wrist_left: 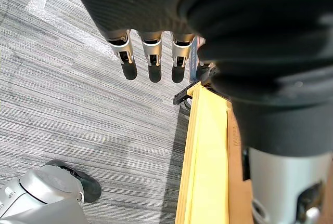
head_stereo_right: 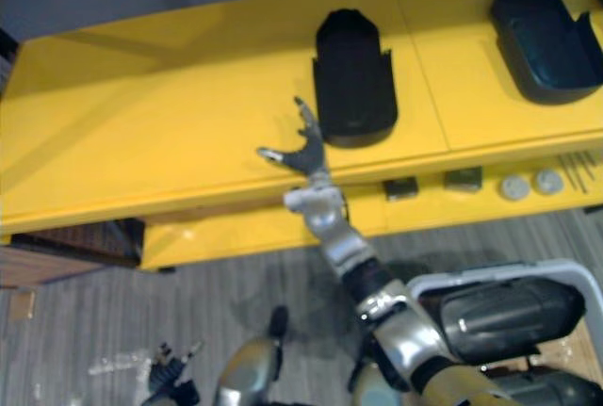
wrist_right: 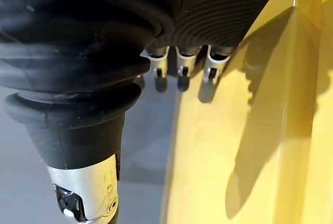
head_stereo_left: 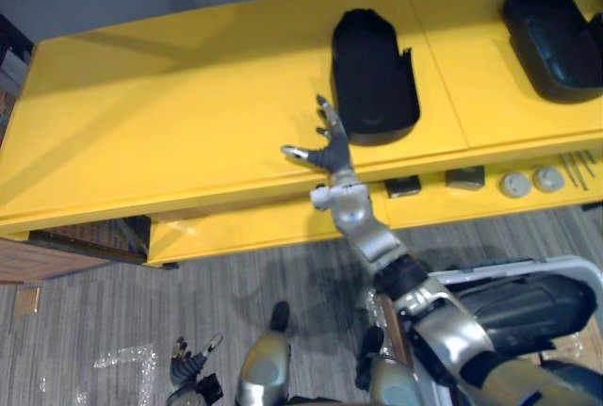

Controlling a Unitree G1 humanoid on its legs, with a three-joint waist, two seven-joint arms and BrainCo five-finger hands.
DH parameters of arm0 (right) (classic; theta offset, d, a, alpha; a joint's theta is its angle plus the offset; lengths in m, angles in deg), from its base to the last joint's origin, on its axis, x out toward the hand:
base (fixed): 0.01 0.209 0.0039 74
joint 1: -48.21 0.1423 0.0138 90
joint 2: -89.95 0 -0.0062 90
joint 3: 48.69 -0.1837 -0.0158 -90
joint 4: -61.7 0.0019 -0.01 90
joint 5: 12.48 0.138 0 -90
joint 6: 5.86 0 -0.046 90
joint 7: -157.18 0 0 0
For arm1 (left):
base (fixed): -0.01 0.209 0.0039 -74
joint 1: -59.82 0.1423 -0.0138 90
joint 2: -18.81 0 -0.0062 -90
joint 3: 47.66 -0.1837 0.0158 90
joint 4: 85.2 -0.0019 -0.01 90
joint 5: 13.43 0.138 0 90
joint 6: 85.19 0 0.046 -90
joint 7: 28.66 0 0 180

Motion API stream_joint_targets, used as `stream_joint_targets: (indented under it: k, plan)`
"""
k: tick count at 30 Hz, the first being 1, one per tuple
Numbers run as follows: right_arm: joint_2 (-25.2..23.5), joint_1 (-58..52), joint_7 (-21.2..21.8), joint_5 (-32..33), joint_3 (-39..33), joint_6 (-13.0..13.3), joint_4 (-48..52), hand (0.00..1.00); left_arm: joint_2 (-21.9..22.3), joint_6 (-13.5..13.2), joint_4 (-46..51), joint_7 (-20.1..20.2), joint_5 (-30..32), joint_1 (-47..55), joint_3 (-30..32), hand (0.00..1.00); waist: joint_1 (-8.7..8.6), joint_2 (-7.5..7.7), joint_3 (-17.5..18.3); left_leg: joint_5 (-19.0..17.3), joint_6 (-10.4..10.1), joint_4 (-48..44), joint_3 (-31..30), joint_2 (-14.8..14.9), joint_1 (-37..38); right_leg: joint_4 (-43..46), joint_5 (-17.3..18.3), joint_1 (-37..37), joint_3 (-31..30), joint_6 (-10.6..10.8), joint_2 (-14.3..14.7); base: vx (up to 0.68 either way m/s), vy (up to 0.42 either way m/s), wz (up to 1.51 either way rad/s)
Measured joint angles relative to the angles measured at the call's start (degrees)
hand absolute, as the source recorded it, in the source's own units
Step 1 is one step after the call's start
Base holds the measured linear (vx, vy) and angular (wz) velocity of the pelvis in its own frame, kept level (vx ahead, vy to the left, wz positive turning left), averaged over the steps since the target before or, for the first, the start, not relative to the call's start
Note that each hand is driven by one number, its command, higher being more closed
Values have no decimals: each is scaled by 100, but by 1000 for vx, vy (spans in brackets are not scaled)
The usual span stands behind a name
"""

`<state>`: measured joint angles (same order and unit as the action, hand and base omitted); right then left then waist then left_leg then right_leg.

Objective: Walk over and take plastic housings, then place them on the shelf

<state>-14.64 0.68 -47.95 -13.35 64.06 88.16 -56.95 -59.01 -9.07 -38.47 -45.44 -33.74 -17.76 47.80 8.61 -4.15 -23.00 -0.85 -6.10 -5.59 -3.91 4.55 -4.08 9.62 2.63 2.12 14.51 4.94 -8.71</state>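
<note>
Open, empty right robot hand (head_stereo_left: pixel 327 150) over shelf (head_stereo_left: pixel 170 114), just beside housing (head_stereo_left: pixel 373 72); left robot hand (wrist_left: pixel 152 52) open, empty, near floor (wrist_left: pixel 62 104).

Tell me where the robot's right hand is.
In the eye views, the right hand is over the front edge of the yellow shelf, left of the nearest black plastic housing.

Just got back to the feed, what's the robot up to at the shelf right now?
The right hand is open and empty over the front edge of the yellow shelf, beside a black plastic housing lying on top. A second housing lies farther right. The left hand hangs open near the floor.
</note>
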Motion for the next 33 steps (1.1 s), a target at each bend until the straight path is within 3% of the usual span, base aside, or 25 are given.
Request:
stream_joint_targets:
  k: [5, 7, 11, 15, 18, 20, 24, 25, 30, 33]
  plan:
    - [2, 0, 238, 3, 1, 144, -94, 0, 0, 2, -74, 0, 0, 0, 1, 0, -2, 23, 9, 4, 6, 3, 1, -8, 3, 3, -1, 0, 0, 2, -9, 0, 0, 0]
    - [11, -7, 846, 20, 95, 370, -113, 0, 0, 1, -76, 6, 2, 0, 3, 0, -20, 41, 6, 4, 5, 2, 5, -5, 4, 1, -5, 1, 0, 7, -7, 0, 0, 0]
    - [9, -14, 1529, 71, 679, 709, -70, 0, -1, 1, -76, 19, 16, 0, 11, 0, -15, 70, 14, 4, 5, 7, 1, 5, 2, -16, -6, -6, 4, 8, 6, 0, 0, 0]
    - [23, -91, 1693, 54, 964, 1132, 599, 0, -10, -9, -80, 29, 47, 0, 78, 0, -6, 174, 21, 4, 4, 9, -4, 6, -7, -43, -12, -11, 11, 14, 11, 0, 0, 0]
    - [164, -362, 1641, 9, 818, 1368, 1778, 0, -16, -30, -81, 82, 47, 0, 118, 0, -46, 304, 34, 2, 3, 9, 11, -2, -23, -94, -40, -9, -7, 34, 12, 0, 0, 0]
    - [303, -730, 1632, 0, 669, 1340, 2508, 0, -17, -30, -83, 94, 40, 0, 137, 0, -129, 386, 65, 1, 4, 9, 27, -12, -47, -136, -65, -1, -19, 45, 25, -1, -4, -3]
    - [738, -1774, 1473, -57, 122, 869, 3429, 0, -33, -23, -76, 87, -8, -3, 277, 0, -317, 559, 82, -10, 19, 0, 193, -6, -107, -138, -126, 161, -191, 47, 49, -14, 10, -20]
    - [905, -2127, 1382, -55, -155, 841, 3510, 100, -30, -23, -79, 73, -16, -2, 280, 0, -318, 584, 68, -19, 26, 0, 286, 11, -105, -153, -159, 204, -282, 40, 65, -14, 15, -30]
    - [1273, -3062, 1138, 179, -1278, 880, 3569, 100, -20, -56, -78, 12, -225, 1, 279, 0, -532, 594, 61, -55, 41, -16, 442, 33, -98, -207, -224, 267, -441, 43, 97, -7, 11, -18]
    - [1272, -3416, 1183, 489, -1600, 1146, 3740, 100, -20, -67, -76, 12, -236, 0, 278, 0, -662, 602, 45, -78, 42, -21, 476, 47, -85, -210, -227, 284, -500, 44, 115, -1, 3, -10]
